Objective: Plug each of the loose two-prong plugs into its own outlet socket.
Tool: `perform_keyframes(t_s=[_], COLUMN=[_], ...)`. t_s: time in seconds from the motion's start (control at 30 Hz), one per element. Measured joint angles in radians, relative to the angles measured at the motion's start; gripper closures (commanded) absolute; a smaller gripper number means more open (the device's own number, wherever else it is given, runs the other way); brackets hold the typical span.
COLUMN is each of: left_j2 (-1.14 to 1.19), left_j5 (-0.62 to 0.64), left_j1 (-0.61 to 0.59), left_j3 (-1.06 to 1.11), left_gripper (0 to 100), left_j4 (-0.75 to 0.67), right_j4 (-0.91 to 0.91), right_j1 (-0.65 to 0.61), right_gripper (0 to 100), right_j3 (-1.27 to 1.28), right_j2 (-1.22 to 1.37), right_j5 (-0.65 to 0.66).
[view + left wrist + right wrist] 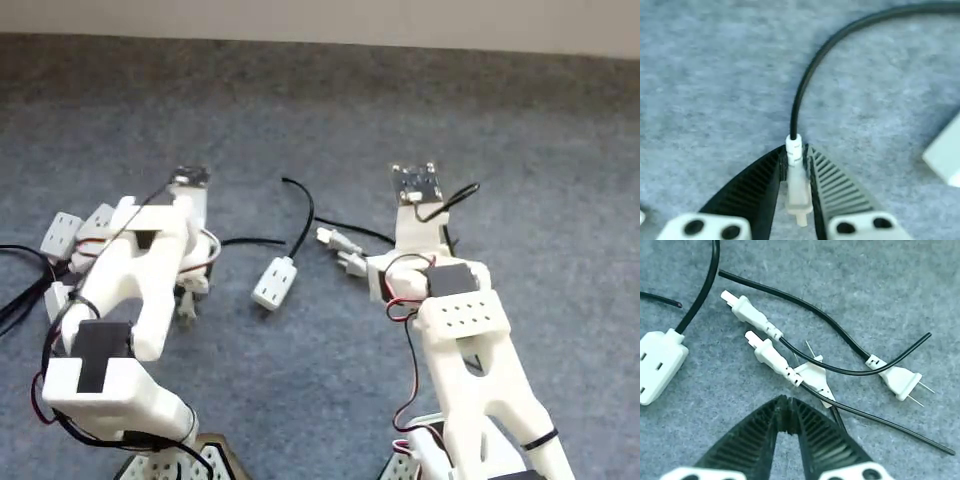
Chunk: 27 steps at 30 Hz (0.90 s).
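Plug (796,185), white, sits pinched between the left fingers (835,185), its end showing beside that arm from above. Right fingers (815,435) are closed on nothing. Loose plugs (338,241) lie at two o'clock of the outlet socket (274,282). Grey felt bench (330,120), pale wall (320,20) beyond.

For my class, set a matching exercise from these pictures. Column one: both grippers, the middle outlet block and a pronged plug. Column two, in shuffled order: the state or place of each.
Column one
1. left gripper
2. right gripper
3. middle outlet block
4. pronged plug

Column two
A. on the carpet, sockets facing up
B. shut on a white plug
C. loose on the carpet, prongs bare
D. shut, holding nothing

Pairs: 1-B, 2-D, 3-A, 4-C
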Motion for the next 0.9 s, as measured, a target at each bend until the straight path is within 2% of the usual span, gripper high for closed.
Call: perform_keyframes(t_s=[0.2,0.3,0.4,0.57,0.73,0.9], left_j2=[0.002,0.003,0.003,-0.023,-0.241,-0.571], left_j5=[0.0,0.0,0.005,0.133,0.241,0.341], left_j1=[0.066,0.077,0.075,0.075,0.11,0.17], left_j3=[-0.034,-0.103,-0.219,-0.437,-0.448,-0.229], left_gripper=[99,99,99,99,99,99], left_j4=[0.018,0.029,0.101,0.242,0.252,0.084], right_j4=[0.0,0.0,0.0,0.0,-0.029,-0.035], right_j1=[0.035,0.041,0.043,0.043,0.043,0.043], right_gripper=[99.2,99.2,99.2,99.2,99.2,99.2], right_j3=[0.0,0.0,0.0,0.0,0.015,0.017], right_j2=[0.0,0.0,0.0,0.0,0.015,0.124], right_j5=[0.0,0.0,0.0,0.0,0.0,0.0])
